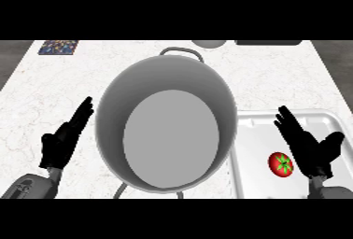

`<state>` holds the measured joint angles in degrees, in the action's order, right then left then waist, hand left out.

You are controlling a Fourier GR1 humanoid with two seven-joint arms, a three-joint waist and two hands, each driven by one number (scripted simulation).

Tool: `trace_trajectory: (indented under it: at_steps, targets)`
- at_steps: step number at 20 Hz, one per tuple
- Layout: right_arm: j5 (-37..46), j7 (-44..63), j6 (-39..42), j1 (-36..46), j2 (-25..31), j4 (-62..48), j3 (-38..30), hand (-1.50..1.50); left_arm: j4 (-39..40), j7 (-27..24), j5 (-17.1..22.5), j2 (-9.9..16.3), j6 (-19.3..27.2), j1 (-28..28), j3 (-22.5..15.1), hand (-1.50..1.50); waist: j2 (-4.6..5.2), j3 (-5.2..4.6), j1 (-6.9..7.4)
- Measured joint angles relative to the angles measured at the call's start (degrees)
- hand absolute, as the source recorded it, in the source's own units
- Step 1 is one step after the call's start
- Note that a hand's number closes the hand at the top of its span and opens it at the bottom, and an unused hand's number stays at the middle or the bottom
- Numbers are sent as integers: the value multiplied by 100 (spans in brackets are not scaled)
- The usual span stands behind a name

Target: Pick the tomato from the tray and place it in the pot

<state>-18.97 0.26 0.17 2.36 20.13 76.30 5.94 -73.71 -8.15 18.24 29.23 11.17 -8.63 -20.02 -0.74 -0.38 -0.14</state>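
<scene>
A red tomato (280, 164) with a green star-shaped stem lies on the white tray (255, 130) at the lower right. My right hand (309, 145) stands open just right of the tomato, fingers straight and pointing up, apart from it. A large grey pot (114, 98) with wire handles fills the middle of the counter, its inside bare. My left hand (63, 140) is open at the pot's left side, fingers up, close to the wall.
A colourful patterned square (59, 47) lies at the far left corner. A grey round object (209, 43) and a dark flat object (269, 42) sit at the back edge. White marble counter (276, 74) shows behind the tray.
</scene>
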Motion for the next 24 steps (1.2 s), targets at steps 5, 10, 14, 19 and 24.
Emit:
trace_trajectory:
  at_steps: [5, 10, 14, 19, 24]
  targets:
    - [-54, 101, 309, -342, 710, 23, -503, 150, -145, 231, -143, 272, 321, 172, 396, 0, 35, 29, 5]
    - [1210, -747, -343, -558, 1848, 159, -910, -150, -176, 429, -171, 421, 614, 432, 579, 0, -11, 20, -51]
    - [1754, -2173, -999, -1232, 1714, 378, -1109, -150, -417, 695, -122, 536, 726, 578, 708, 0, 0, 40, -109]
    - [1946, -2602, -968, -2079, 1728, 1103, -1277, -150, -850, 815, -259, 527, 804, 928, 799, 0, 37, 37, -59]
    - [2215, -1771, -504, -2217, 2241, 1745, -1199, -150, -964, 949, -352, 514, 774, 932, 877, 0, 59, 33, -10]
